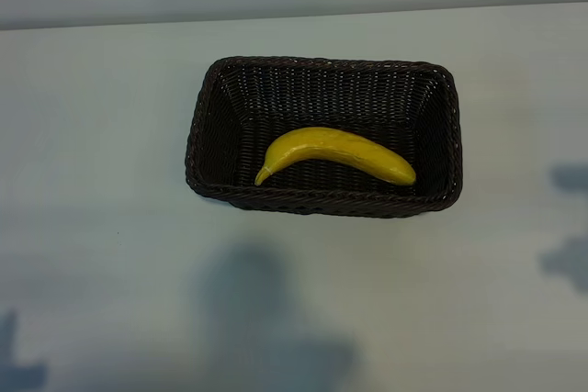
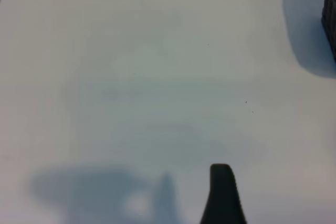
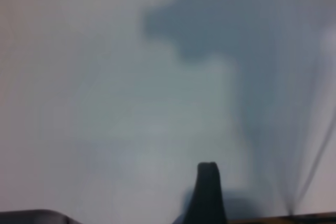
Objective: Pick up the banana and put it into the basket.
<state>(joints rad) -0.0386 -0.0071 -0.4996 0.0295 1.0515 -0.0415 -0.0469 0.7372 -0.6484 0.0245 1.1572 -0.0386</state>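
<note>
Only one fingertip point(image 2: 221, 192) of each wide-open, empty tool shows; inside the basket point(image 1: 322, 199) the banana point(image 1: 335, 153) lies flat.

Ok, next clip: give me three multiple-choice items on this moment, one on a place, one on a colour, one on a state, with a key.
1. Where does the banana lie?
A. On the table left of the basket
B. Inside the basket, on its floor
C. Across the basket's rim

2. What colour is the basket?
A. Dark brown
B. White
C. Red

3. What holds the banana now?
A. The left gripper
B. The right gripper
C. Nothing; it lies free

Key: 1 B, the exterior view shows the woven walls all round it. 2 A, the wicker is dark brown against the pale table. 3 C, no gripper is near it in the exterior view, and neither wrist view shows the banana past a fingertip.
</note>
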